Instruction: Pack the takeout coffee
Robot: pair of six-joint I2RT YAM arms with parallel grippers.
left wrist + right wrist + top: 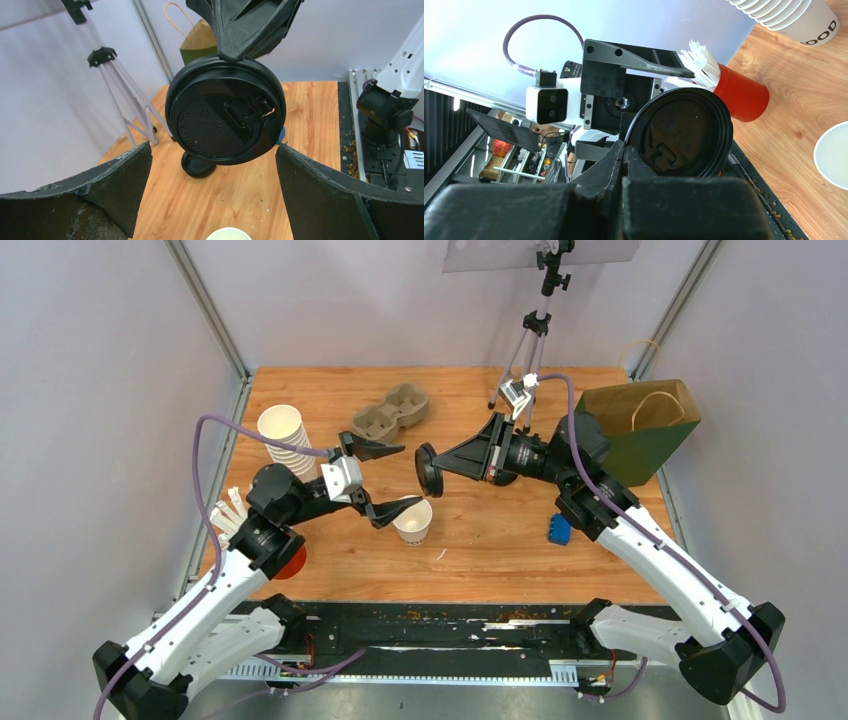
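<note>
We've got the lid (pixel 225 110) pinched edge-on in the right claw (pixel 443 464) near the cup (pixel 412 523), likely for capping; left claw (pixel 411 475) wide open, empty, beside it.

Bare desk (pixel 500 560) lies near and to the right of the white cup (pixel 412 521), broken only by a blue block (pixel 558 530) and a second black lid. Over the cup the left pincer (pixel 410 476) is spread wide, and the black lid (pixel 429 470), clamped upright in the right pincer (pixel 436 468), blocks the gap at its fingertips. The cup stack (pixel 284 436) and red cup (pixel 292 562) crowd the left edge; a cardboard carrier (pixel 390 410), tripod (pixel 537 325) and paper bag (pixel 640 425) line the rear.
</note>
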